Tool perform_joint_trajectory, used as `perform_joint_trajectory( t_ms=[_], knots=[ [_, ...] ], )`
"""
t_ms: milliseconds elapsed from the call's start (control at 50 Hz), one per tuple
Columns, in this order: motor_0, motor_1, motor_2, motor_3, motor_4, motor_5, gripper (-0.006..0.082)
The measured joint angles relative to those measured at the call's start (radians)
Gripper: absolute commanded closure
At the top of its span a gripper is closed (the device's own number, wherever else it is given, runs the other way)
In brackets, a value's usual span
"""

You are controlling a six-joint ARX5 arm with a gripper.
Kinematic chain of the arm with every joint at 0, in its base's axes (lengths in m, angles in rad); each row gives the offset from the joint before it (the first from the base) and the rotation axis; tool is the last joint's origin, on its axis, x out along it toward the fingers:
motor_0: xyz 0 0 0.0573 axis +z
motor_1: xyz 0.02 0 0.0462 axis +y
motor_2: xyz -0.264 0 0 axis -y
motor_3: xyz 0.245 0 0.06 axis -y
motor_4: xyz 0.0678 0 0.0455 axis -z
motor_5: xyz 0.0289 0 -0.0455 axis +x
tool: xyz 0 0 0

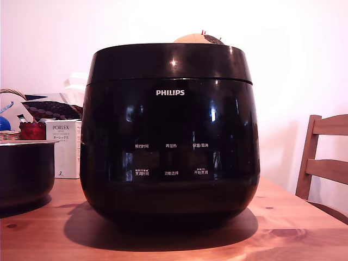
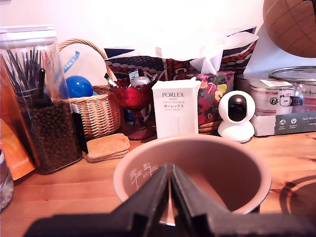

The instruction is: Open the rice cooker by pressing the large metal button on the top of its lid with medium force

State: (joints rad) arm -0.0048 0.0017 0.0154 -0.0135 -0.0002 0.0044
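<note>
Tool [image 2: 170, 197] — lower centre of the wrist frame, fingers pressed together with only a hairline seam between them, gripping nothing and touching nothing visible. Behind it stands an open pot [image 2: 247, 163] with a tan inside. Exterior view: rice cooker [image 1: 168, 141] fills mid-frame on the table [image 1: 293, 228], lid [image 1: 168, 62] down — tool not seen there.

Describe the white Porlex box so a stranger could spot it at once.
On the wooden table, find the wicker basket. Beside it, past the red glass goblet, stands the Porlex box, behind the empty inner pot. It alone is a plain white upright carton with black lettering.
</note>
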Motion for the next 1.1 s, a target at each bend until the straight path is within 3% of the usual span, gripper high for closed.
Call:
perform_joint_trajectory(
  t_ms=[180, 660, 880, 1100],
  knots=[
    [0.032, -0.005, -0.009, -0.084, 0.071, 0.002, 0.0791],
    [0.033, -0.005, -0.009, 0.027, 0.079, -0.008, 0.0791],
    [0.033, -0.005, -0.009, 0.084, 0.134, -0.085, 0.0791],
    [0.033, -0.005, -0.008, 0.208, 0.231, -0.266, 0.0791]
  ],
)
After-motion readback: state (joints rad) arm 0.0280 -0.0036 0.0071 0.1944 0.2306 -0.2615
